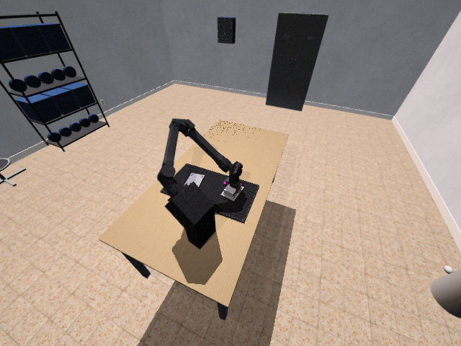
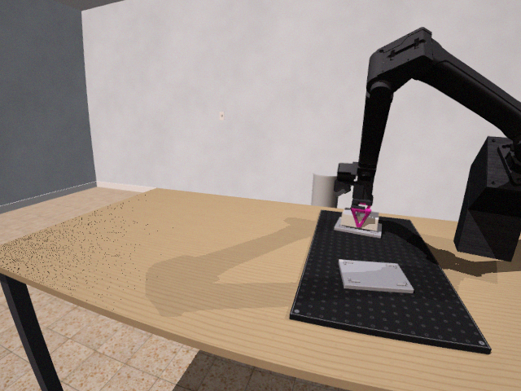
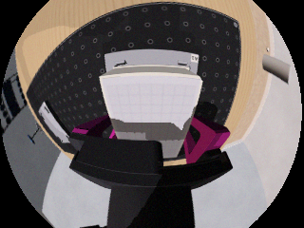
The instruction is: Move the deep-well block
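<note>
The white deep-well block [image 1: 230, 192] [image 2: 358, 219] [image 3: 151, 95] is upright over a grey plate nest [image 2: 357, 230] [image 3: 152, 60] at the far end of the black perforated board [image 2: 378, 286]. I cannot tell whether it rests on the nest or hangs just above it. My gripper [image 1: 232, 184] [image 2: 361, 214] [image 3: 151, 112], with magenta fingers, comes straight down and is shut on the block's two sides. The other grey nest [image 1: 194, 179] [image 2: 374, 275] lies empty in the middle of the board. The corner marks are too small to read.
A tall dark box [image 1: 193, 215] [image 2: 490, 202] stands on the table beside the board, near the arm's base. A white cylinder [image 2: 324, 190] [image 3: 275, 66] stands beyond the table's far edge. A rack of shelves [image 1: 45, 78] stands by the left wall.
</note>
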